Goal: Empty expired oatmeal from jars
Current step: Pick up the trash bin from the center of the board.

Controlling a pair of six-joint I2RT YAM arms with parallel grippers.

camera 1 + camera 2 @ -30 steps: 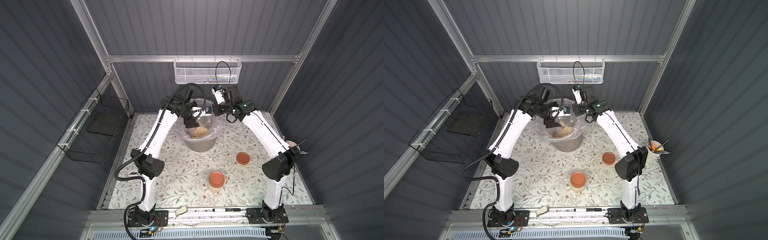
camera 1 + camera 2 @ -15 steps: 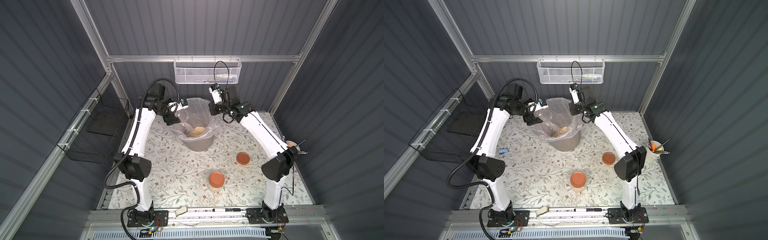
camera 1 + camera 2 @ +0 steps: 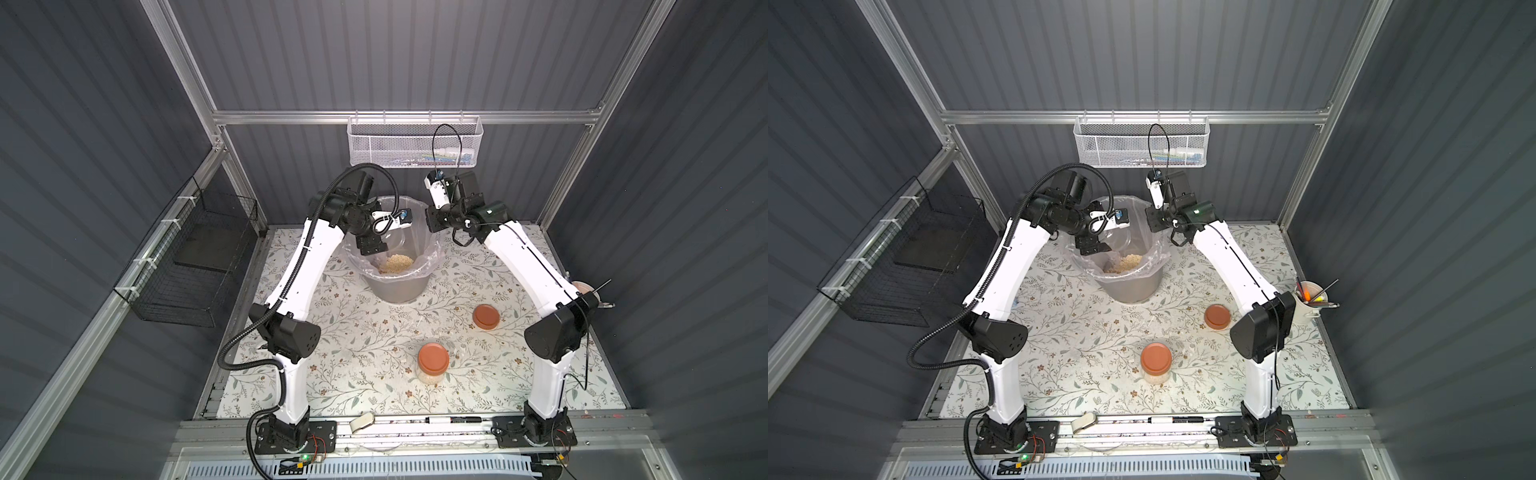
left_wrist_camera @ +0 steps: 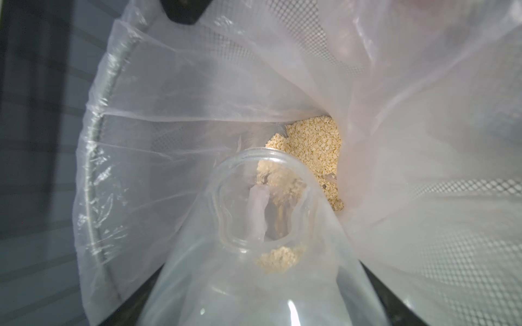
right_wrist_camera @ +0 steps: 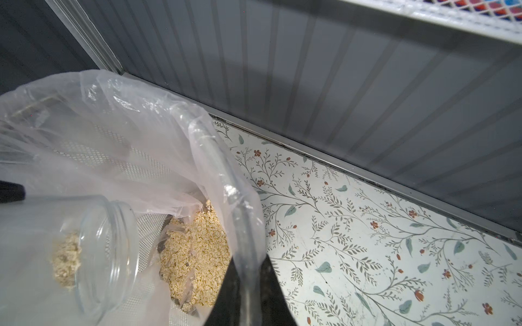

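Swung back over the bin (image 3: 397, 291), the left gripper (image 3: 372, 246) clamps the open jar (image 4: 262, 225), tipped toward the liner (image 5: 127, 121). Most of its oatmeal (image 4: 313, 152) lies heaped in the liner, with a little still inside the jar. The right gripper (image 5: 245, 273) pinches the liner's edge. The second jar (image 3: 432, 362), lid on, waits unemptied nearer the arms' bases.
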